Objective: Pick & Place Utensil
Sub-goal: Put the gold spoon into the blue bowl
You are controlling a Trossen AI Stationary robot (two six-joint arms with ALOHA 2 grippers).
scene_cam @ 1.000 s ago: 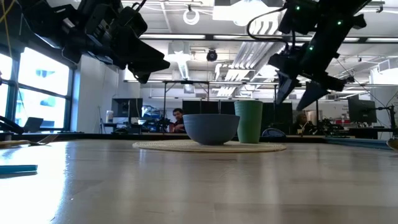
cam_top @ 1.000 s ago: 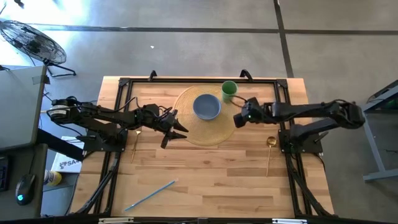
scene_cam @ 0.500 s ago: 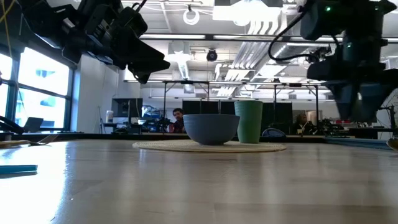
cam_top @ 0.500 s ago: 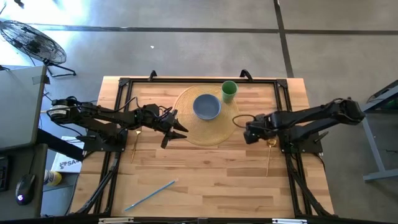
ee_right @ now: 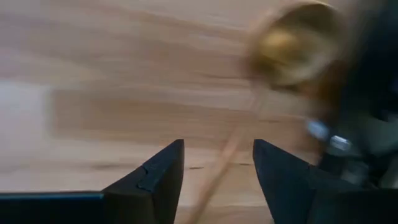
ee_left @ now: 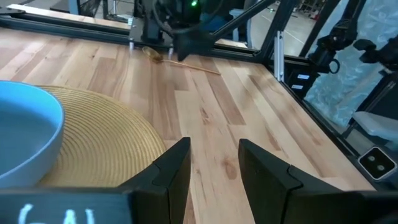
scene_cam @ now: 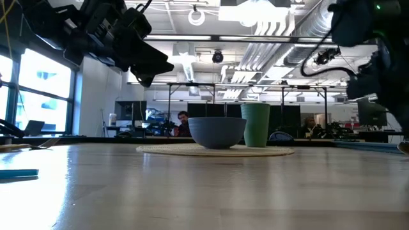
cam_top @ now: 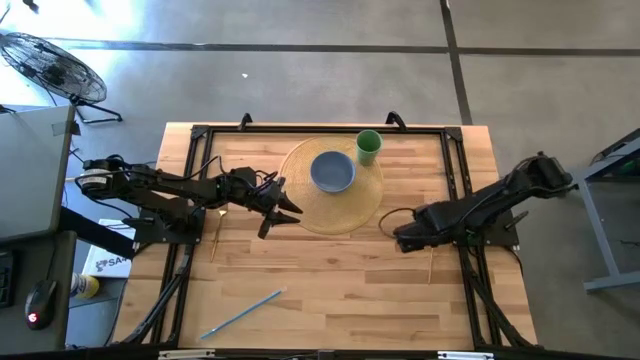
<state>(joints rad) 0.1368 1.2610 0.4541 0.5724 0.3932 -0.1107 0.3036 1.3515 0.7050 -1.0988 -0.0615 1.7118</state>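
A gold spoon lies flat on the table at the right; its handle [cam_top: 431, 268] shows in the high view, and its bowl [ee_right: 292, 40] and handle show blurred in the right wrist view. My right gripper [cam_top: 405, 240] [ee_right: 217, 149] is open above the spoon, its fingers on either side of the handle, apart from it. My left gripper [cam_top: 284, 216] [ee_left: 214, 146] is open and empty, hovering at the left edge of the round woven placemat [cam_top: 345, 210]. A blue bowl [cam_top: 332, 171] and a green cup [cam_top: 368, 146] stand on the mat.
A second gold utensil [cam_top: 215, 235] lies under the left arm. A blue utensil [cam_top: 240, 314] lies near the table's front left. Black frame rails [cam_top: 455, 170] run along the table's sides and back. Bare wood lies between the mat and the near edge.
My right gripper has gone from beside the bowl and cup toward the table's near edge and down, to a place over the gold spoon. The left arm, bowl, cup and utensils have kept still.
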